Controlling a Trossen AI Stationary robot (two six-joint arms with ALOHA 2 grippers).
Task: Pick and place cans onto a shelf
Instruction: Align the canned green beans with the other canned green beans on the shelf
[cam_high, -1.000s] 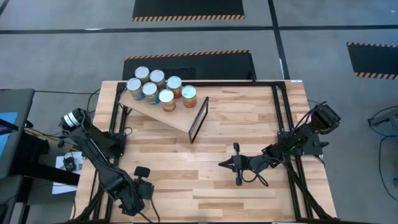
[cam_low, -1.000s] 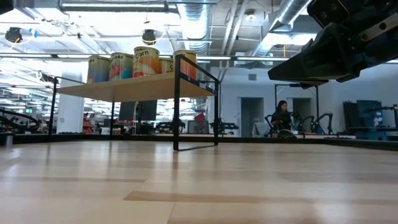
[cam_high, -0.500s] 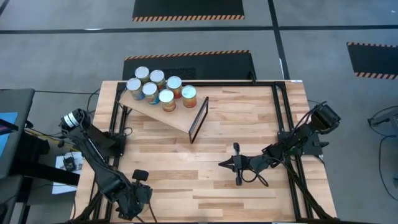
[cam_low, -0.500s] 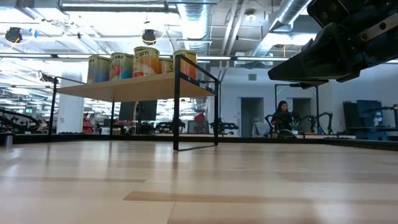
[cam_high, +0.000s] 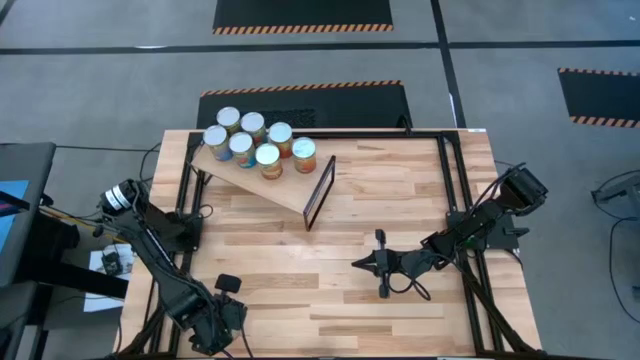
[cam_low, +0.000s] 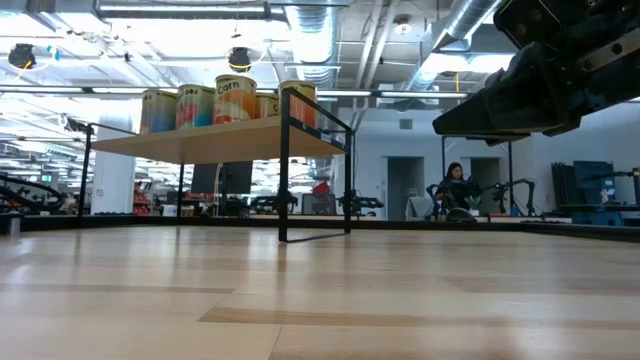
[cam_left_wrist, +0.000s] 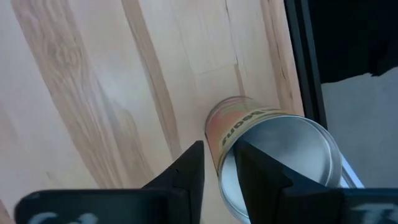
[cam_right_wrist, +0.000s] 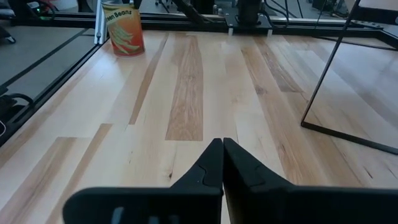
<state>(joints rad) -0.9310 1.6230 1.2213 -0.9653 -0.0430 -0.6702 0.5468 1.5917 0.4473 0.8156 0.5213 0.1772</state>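
Several cans (cam_high: 255, 138) with silver tops stand on the slanted plywood shelf (cam_high: 270, 185) at the far left, beside its black frame (cam_high: 318, 192). The low view shows the shelf (cam_low: 215, 140) raised on thin legs. One orange-labelled can (cam_left_wrist: 280, 162) stands upright on the table near the near left corner and also shows in the right wrist view (cam_right_wrist: 124, 30). My left gripper (cam_left_wrist: 219, 149) points down over it and hides it in the high view (cam_high: 226, 300). My right gripper (cam_high: 356, 265) hovers shut over the middle of the table. My left gripper comes at the can from above, pointing down. One finger (cam_left_wrist: 264, 180) is over the can's silver top, the other (cam_left_wrist: 186, 177) outside its wall, with the rim (cam_left_wrist: 222, 146) in the gap between them. The can stands on the table. Whether the fingers touch it, I cannot tell.
A black rail (cam_left_wrist: 305, 62) runs along the table edge close to the can. Bare slatted tabletop (cam_high: 400, 190) lies between the shelf and my right arm. A person (cam_low: 452, 185) sits far off in the room behind.
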